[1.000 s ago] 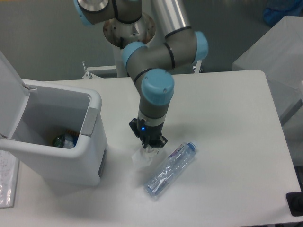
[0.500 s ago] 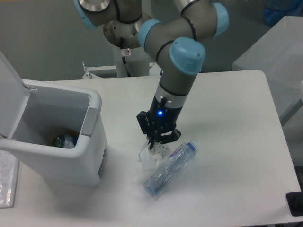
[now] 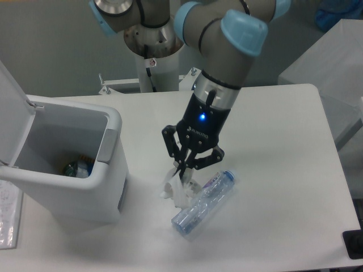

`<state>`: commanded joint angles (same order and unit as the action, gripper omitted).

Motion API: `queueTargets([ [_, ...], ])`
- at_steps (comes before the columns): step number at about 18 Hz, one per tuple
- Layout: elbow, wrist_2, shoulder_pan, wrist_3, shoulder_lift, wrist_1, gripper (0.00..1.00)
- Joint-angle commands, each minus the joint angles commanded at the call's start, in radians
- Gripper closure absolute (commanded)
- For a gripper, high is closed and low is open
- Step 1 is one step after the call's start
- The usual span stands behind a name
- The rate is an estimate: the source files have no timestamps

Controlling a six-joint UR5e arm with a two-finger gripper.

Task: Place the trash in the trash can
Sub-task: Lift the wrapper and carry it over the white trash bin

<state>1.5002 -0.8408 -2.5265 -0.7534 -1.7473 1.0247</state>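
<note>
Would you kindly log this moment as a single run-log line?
gripper: shut on wrapper, lifting | bottle: lying on table | trash can: lid open, some items inside

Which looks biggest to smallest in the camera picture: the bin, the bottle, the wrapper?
1. Bin, by far the largest.
2. Bottle.
3. Wrapper, smallest, crumpled and pinched in the gripper.
The lifted wrapper is nearer the camera than the bottle, but the order seems safe.

A white table (image 3: 283, 141) stands on grey floor (image 3: 51, 51), with perhaps another pale surface (image 3: 334, 62) alongside.
</note>
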Motion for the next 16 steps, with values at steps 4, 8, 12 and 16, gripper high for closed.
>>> queueTargets([
  [4, 0.012, 0.055, 0.029, 0.031, 0.064, 0.003, 1.0],
  [8, 0.069, 0.069, 0.081, 0.101, 0.126, -0.002, 1.0],
  [12, 0.11, 0.068, 0.159, 0.152, 0.144, -0.002, 1.0],
  [16, 0.124, 0.071, 0.219, 0.2, 0.143, 0.002, 0.76],
])
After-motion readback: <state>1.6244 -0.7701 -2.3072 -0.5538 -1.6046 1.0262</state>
